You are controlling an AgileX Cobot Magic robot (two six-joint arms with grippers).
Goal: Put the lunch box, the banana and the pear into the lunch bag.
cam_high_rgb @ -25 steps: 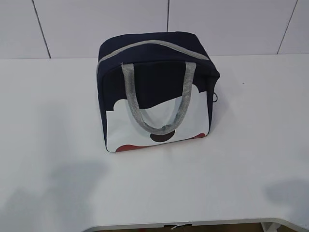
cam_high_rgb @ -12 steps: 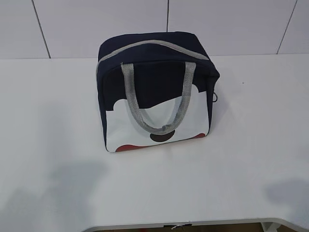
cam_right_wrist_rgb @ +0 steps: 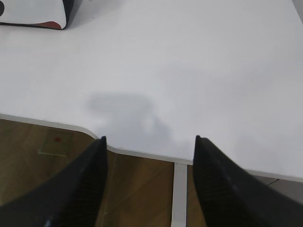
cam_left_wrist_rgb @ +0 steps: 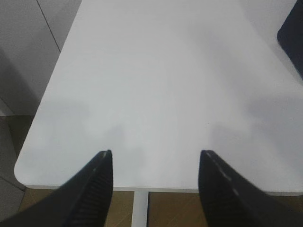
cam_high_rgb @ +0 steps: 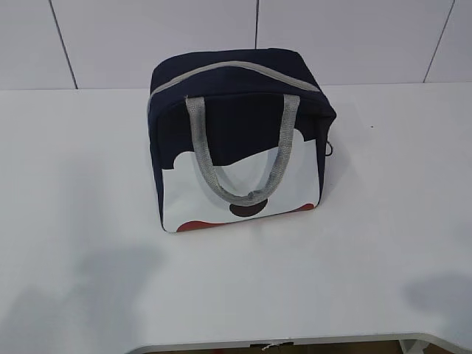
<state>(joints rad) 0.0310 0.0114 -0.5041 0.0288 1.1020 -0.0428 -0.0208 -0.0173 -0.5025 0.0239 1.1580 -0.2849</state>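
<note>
The navy lunch bag (cam_high_rgb: 236, 140) stands upright at the middle back of the white table (cam_high_rgb: 369, 243), its grey zipper closed over the top and its grey handles hanging down the white-and-red front panel. A dark corner of the lunch bag (cam_left_wrist_rgb: 292, 35) shows at the right edge of the left wrist view, and its bottom corner (cam_right_wrist_rgb: 35, 12) at the top left of the right wrist view. My left gripper (cam_left_wrist_rgb: 155, 153) hangs open and empty over the table's near edge. My right gripper (cam_right_wrist_rgb: 149, 139) is open and empty too. The lunch box, banana and pear are out of view.
The table's front edge (cam_high_rgb: 280, 344) has a cut-out in the middle, with brown floor (cam_right_wrist_rgb: 137, 189) below. A tiled wall (cam_high_rgb: 332, 37) rises behind the table. Neither arm appears in the exterior view, only their shadows on the table.
</note>
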